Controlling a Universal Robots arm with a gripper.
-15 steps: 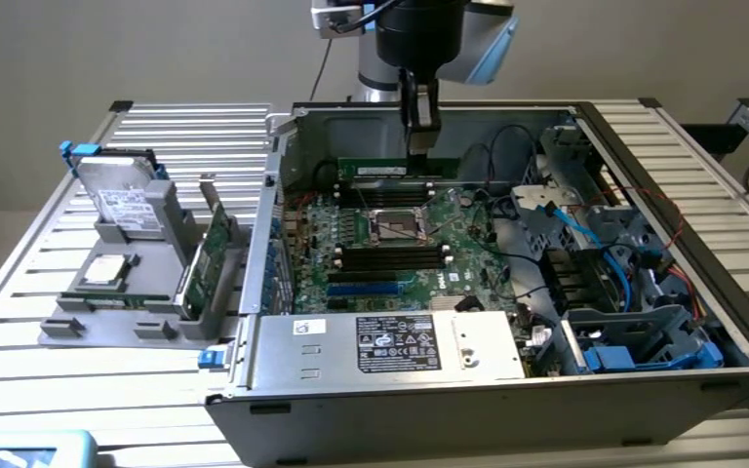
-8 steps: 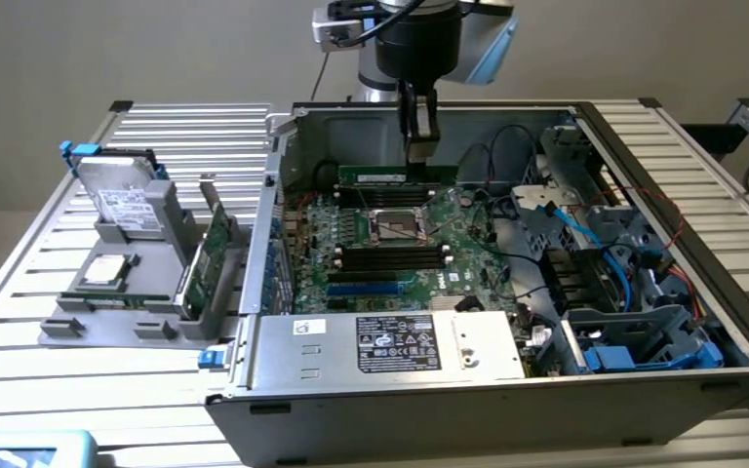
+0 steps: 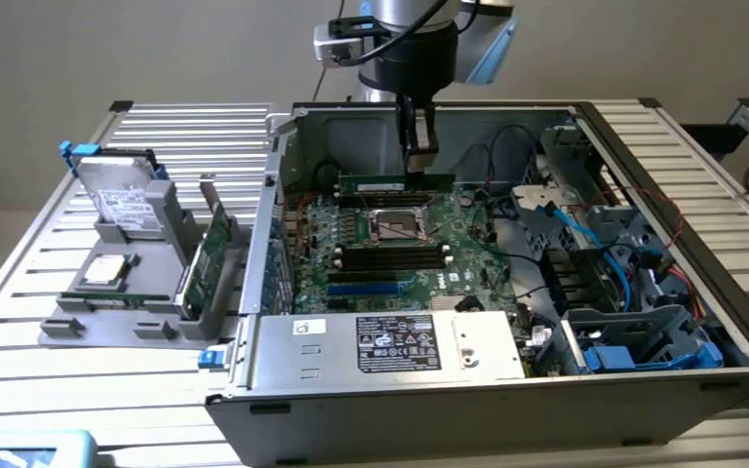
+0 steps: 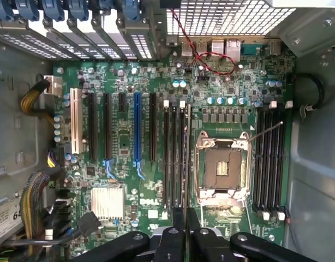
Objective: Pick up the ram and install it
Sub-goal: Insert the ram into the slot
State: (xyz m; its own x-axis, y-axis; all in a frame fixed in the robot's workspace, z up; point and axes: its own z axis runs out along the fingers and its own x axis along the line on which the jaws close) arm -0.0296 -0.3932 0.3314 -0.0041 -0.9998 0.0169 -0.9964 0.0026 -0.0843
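Observation:
The ram (image 3: 397, 182) is a slim green stick, and my gripper (image 3: 413, 168) is shut on its top edge. It hangs level and on edge inside the open computer case (image 3: 265, 292), over the far part of the motherboard (image 3: 348, 234). In the wrist view the ram (image 4: 188, 158) shows edge-on as a thin line running out from my gripper (image 4: 186, 219). There it lies just beside the black memory slots (image 4: 173, 158), between them and the CPU socket (image 4: 222, 169). I cannot tell whether it touches a slot.
More black memory slots (image 4: 267, 158) lie on the socket's other side. Blue cables (image 3: 570, 229) and drive cages (image 3: 642, 336) fill the exterior view's right; a power supply (image 3: 388, 343) sits in front. A grey fixture (image 3: 128, 292) outside the case holds a hard drive (image 3: 121, 200) and an expansion card (image 3: 212, 258).

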